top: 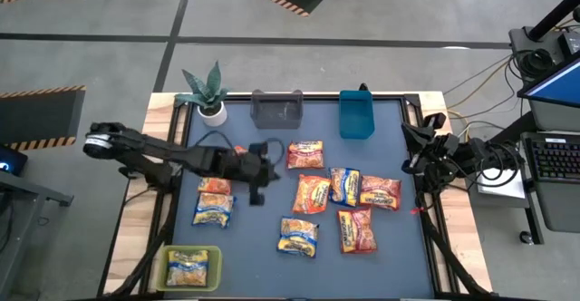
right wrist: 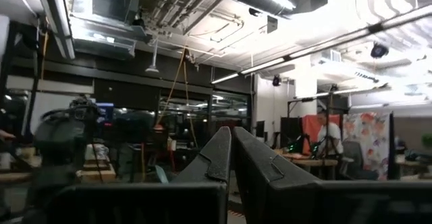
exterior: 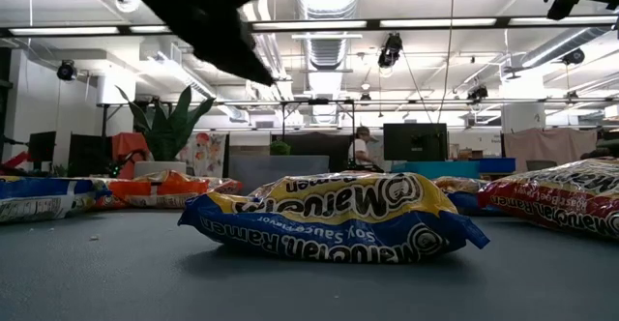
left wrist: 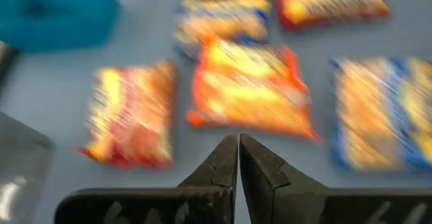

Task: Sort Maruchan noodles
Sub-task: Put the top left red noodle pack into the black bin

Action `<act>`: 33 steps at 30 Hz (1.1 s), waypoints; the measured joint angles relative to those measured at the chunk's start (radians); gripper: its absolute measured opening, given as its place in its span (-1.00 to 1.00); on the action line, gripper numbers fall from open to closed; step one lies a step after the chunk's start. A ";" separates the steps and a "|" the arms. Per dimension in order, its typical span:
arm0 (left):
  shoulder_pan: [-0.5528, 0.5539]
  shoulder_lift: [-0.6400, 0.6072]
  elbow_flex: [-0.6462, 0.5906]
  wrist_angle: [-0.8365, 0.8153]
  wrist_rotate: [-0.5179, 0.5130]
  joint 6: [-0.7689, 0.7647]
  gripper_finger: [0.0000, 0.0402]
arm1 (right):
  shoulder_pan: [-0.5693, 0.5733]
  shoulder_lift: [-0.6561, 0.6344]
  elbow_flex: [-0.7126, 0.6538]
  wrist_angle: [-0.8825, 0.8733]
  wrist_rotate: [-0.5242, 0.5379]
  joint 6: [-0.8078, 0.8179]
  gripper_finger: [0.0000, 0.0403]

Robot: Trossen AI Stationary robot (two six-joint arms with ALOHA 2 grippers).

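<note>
Noodles waiting, both end effectors clenched and empty

Bench [top: 390,265] is carrying the sorting layout: grey bin [top: 275,109] and blue bin [top: 356,115] are standing at the far edge, and a green bin [top: 188,268] at the near left corner is already holding one yellow packet, apparently as colour destinations. Maruchan noodles [top: 313,194] are lying loose mid-bench. Left end effector [top: 255,192] is hovering over them, clenched on nothing, likely choosing a packet. Right end effector [top: 410,161] is idling, clenched, at the bench's right edge.

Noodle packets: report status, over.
Left tool shut, empty, above the mat. Right tool shut, parked at table's right edge. Noodle packets scattered; one in green bin. Nothing blocking.
</note>
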 joint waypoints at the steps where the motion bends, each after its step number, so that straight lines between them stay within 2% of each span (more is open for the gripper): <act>1: 0.025 0.005 -0.026 0.082 -0.005 0.002 -1.00 | 0.000 0.000 0.000 0.000 0.000 -0.008 -0.96; 5: 0.128 0.048 -0.102 0.346 -0.006 -0.109 -1.00 | 0.000 0.000 0.000 0.003 0.011 -0.016 -0.96; 8: 0.198 0.094 -0.123 0.456 -0.005 -0.330 -1.00 | 0.000 0.000 0.000 0.001 0.055 -0.006 -0.96; 11: 0.242 0.143 -0.124 0.475 0.019 -0.549 -1.00 | 0.000 0.000 0.000 -0.012 0.127 0.014 -0.96; 17: 0.271 0.233 -0.111 0.471 0.089 -0.818 -0.94 | 0.000 0.000 0.000 -0.038 0.208 0.010 -0.96; 22: 0.299 0.274 -0.111 0.479 0.110 -0.925 -0.65 | 0.000 0.000 0.000 -0.055 0.209 0.015 -0.96; 30: 0.323 0.319 -0.110 0.477 0.071 -0.991 0.04 | 0.000 0.000 0.000 -0.061 0.209 0.023 -0.96; 33: 0.327 0.341 -0.110 0.469 0.046 -0.999 0.25 | 0.000 0.000 0.000 -0.060 0.208 0.023 -0.96</act>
